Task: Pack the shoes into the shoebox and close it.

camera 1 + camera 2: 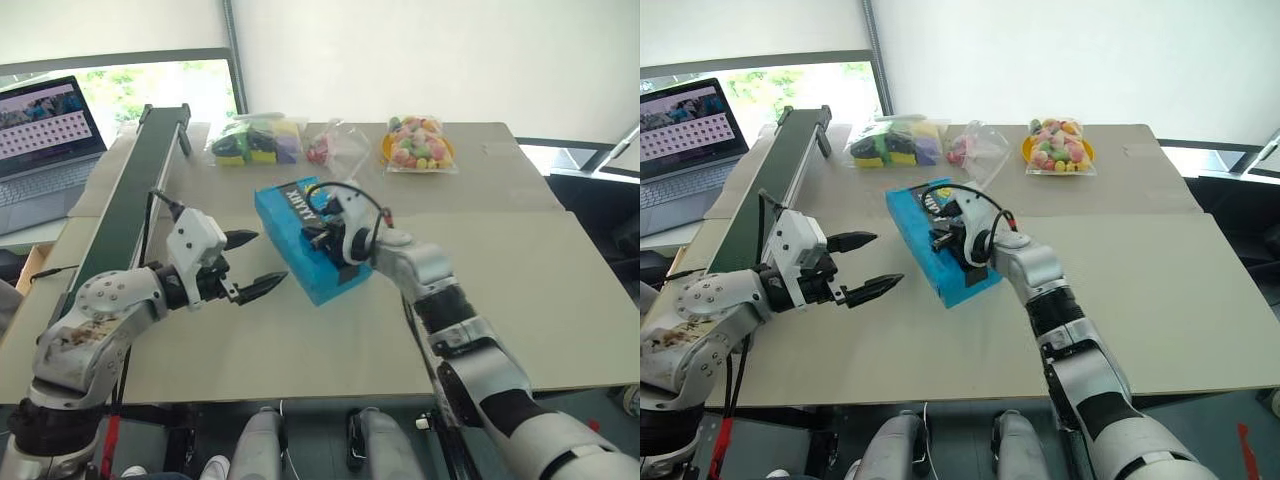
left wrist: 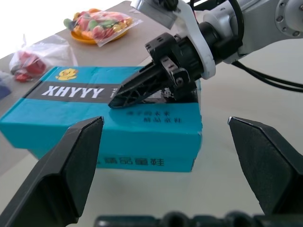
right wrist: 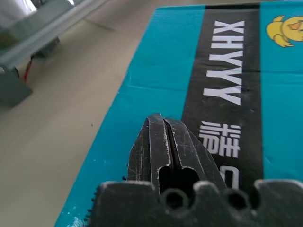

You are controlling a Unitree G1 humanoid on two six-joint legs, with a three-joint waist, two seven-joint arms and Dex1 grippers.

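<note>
The turquoise shoebox (image 1: 285, 228) lies on the beige table with its lid down, white lettering on a black band across the top (image 3: 222, 90). My right gripper (image 1: 312, 238) is shut, its fingers pressed together, and its tip sits low over the lid about midway along the box. I cannot tell whether it touches the lid. My left gripper (image 1: 268, 258) stands open a short way to the left of the box, pointing at its long side, with nothing between its fingers (image 2: 71, 161). The shoes are out of view.
A long dark-green conveyor belt (image 1: 130, 200) runs along the table's left side, with a laptop (image 1: 45, 130) beyond it. At the back lie bags of coloured items (image 1: 255, 140), a small red bag (image 1: 328, 148) and a plate of sweets (image 1: 420, 145).
</note>
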